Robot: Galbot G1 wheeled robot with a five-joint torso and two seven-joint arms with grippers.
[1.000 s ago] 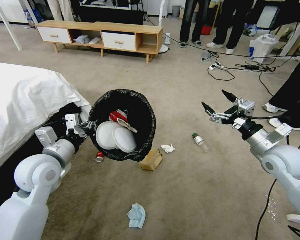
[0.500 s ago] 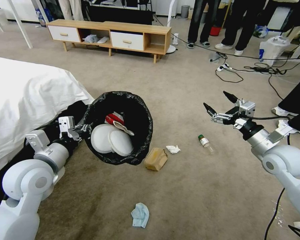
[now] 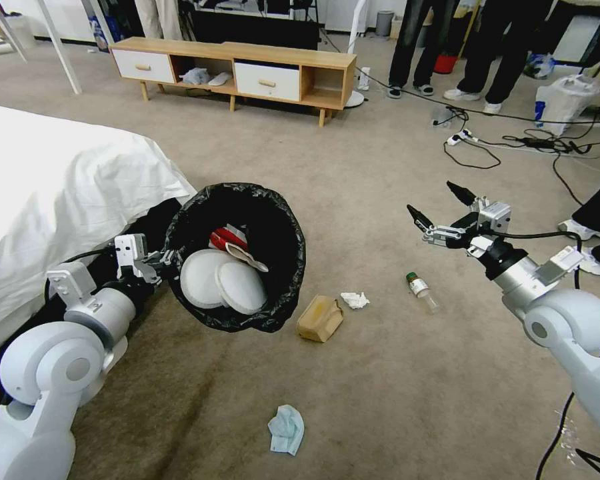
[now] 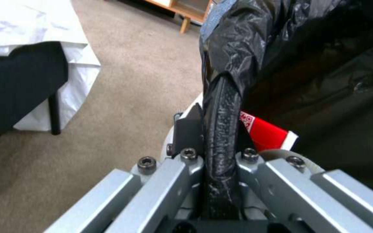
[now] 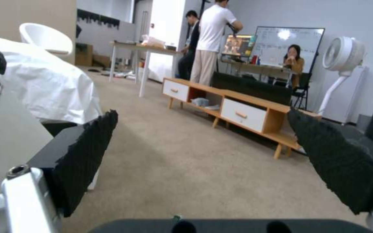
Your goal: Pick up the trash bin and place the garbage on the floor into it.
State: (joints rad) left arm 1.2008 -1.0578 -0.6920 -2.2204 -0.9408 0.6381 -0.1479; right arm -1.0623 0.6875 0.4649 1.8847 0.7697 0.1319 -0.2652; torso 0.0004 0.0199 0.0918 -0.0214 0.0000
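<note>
The trash bin (image 3: 237,257), lined with a black bag, hangs tilted above the floor (image 3: 407,387) with its mouth toward me. White round lids and a red wrapper lie inside it. My left gripper (image 3: 155,259) is shut on the bin's rim at its left side. The left wrist view shows the bag-covered rim (image 4: 221,129) pinched between the fingers. My right gripper (image 3: 429,197) hovers open and holds nothing; its pads (image 5: 87,155) stand wide apart. Garbage lies on the carpet: a green-capped bottle (image 3: 422,291), a white tissue (image 3: 355,300), a brown paper bag (image 3: 320,318) and a blue mask (image 3: 287,430).
A bed with a white sheet (image 3: 53,193) borders the left side, close to the left arm. A wooden low cabinet (image 3: 247,67) stands at the back. Cables and a power strip (image 3: 487,137) and a white plastic bag (image 3: 563,100) lie at the back right, with people's legs nearby.
The head camera has swung left, so the bed, the cabinet and the litter sit further right in the picture. Both arms keep their pose. The bin now hides the red can seen earlier.
</note>
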